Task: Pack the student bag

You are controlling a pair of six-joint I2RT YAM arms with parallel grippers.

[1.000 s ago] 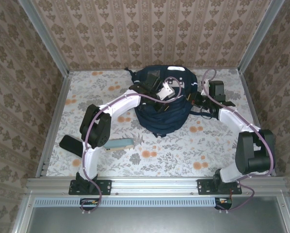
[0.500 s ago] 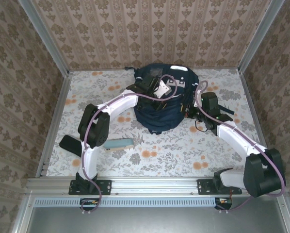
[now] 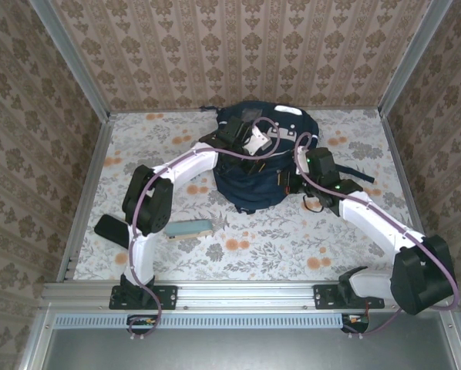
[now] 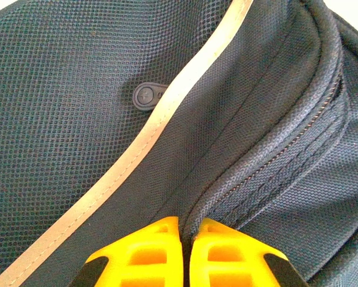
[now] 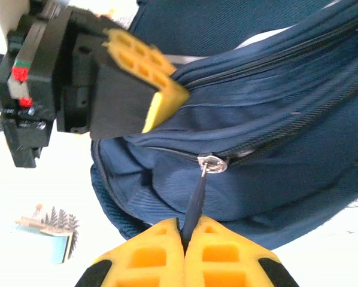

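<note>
Zipper pull [image 5: 196, 196] sits clamped in right gripper [image 5: 184, 232] to draw the zip | left gripper [image 4: 185, 232] pinches student bag [image 4: 65, 89] seam, likely bracing fabric.

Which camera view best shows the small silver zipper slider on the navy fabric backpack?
Right wrist: the silver zipper slider is close and sharp, its dark pull pinched in the right gripper. Left wrist shows stitched seam; top view, too small.
</note>
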